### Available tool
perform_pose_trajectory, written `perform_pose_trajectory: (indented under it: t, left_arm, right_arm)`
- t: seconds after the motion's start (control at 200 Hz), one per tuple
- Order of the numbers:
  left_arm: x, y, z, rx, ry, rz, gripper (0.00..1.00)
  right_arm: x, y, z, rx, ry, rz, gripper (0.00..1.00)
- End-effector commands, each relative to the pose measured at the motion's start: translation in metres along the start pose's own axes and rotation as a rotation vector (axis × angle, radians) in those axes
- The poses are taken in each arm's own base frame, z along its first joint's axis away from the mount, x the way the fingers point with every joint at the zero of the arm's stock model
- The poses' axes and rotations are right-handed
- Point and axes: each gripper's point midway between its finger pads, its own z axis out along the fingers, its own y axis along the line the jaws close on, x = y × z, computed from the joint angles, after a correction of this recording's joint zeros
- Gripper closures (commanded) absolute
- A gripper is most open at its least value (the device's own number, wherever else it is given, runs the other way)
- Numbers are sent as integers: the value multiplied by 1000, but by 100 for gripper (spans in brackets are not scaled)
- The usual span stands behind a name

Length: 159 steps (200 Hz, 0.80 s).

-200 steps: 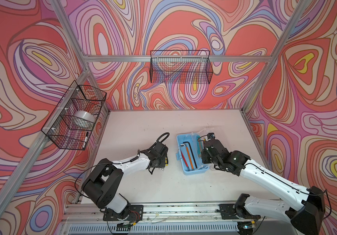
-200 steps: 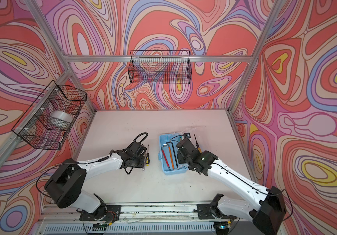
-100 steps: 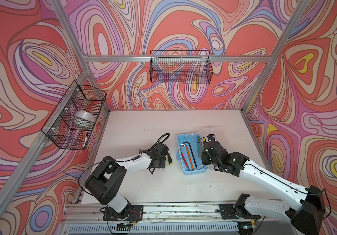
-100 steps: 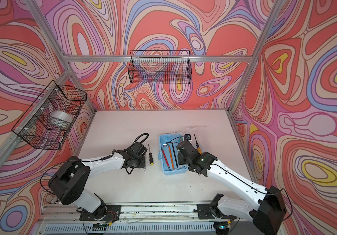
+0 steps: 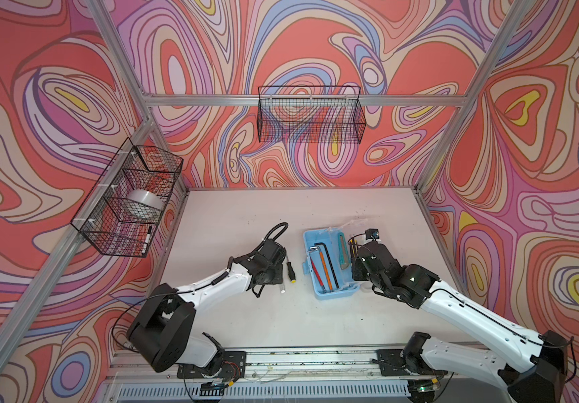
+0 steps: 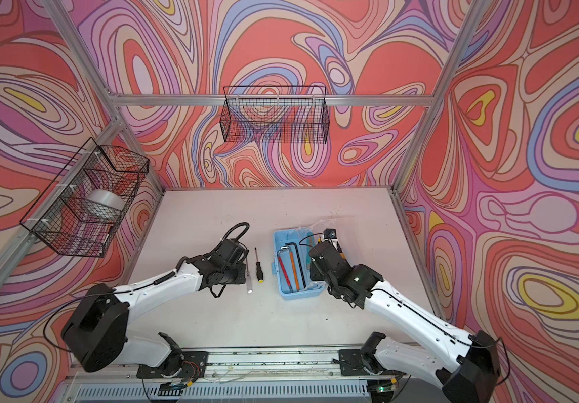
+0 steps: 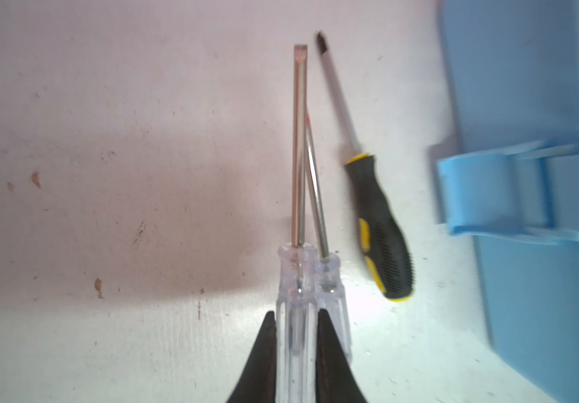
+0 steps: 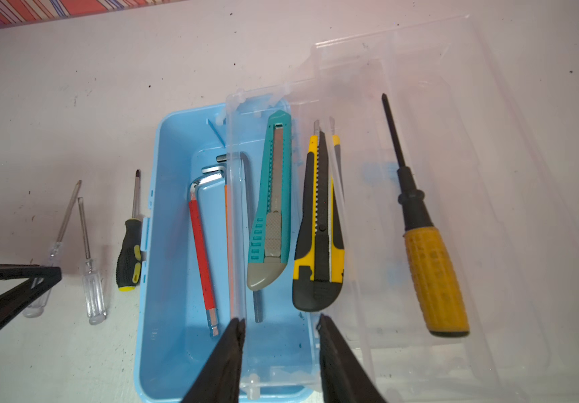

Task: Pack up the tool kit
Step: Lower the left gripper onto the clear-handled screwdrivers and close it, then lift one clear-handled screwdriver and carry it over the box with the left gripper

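- The left gripper (image 7: 295, 314) is clamped on the clear handle of a flat-blade screwdriver (image 7: 298, 157), with a black finger pressed on each side. I cannot tell whether it is off the desk (image 5: 246, 216).
- Just beside that handle lies a second clear-handled screwdriver (image 7: 330, 275), the two shafts running close together.
- Next out is a black-and-yellow screwdriver (image 7: 380, 226), flat on the desk between the clear pair and the box's left wall.
- The tool kit (image 8: 162, 279), a light-blue box, sits open near the middle of the desk, a little toward the right edge.
- The right gripper (image 8: 281, 319) hangs over the box's front end with its jaws apart, gripping nothing I can see.
- Inside the box, a red stick (image 8: 202, 251) and silver and black hex keys (image 8: 211, 174) lie along the left. An orange stick (image 8: 227, 226) is half hidden by the lid's edge, and a teal utility knife (image 8: 272, 209) lies on the right.
- The clear lid (image 8: 455, 87) is swung open toward the desk's right edge.
- A yellow-and-black utility knife (image 8: 319, 237) shows at the box's right rim. A yellow-handled screwdriver (image 8: 431, 272) lies farther out within the lid's outline.
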Motion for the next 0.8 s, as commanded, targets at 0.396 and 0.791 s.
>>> perform_pose_trajectory:
  t: [0.396, 0.791]
  left_arm:
    - [-82, -210, -72, 587, -263, -137, 88]
    - [-70, -308, -25, 650, -224, -170, 87]
  right_arm:
    - [-31, -32, -44, 40, -203, 148, 62]
    - [-31, -58, -70, 80, -246, 170, 62]
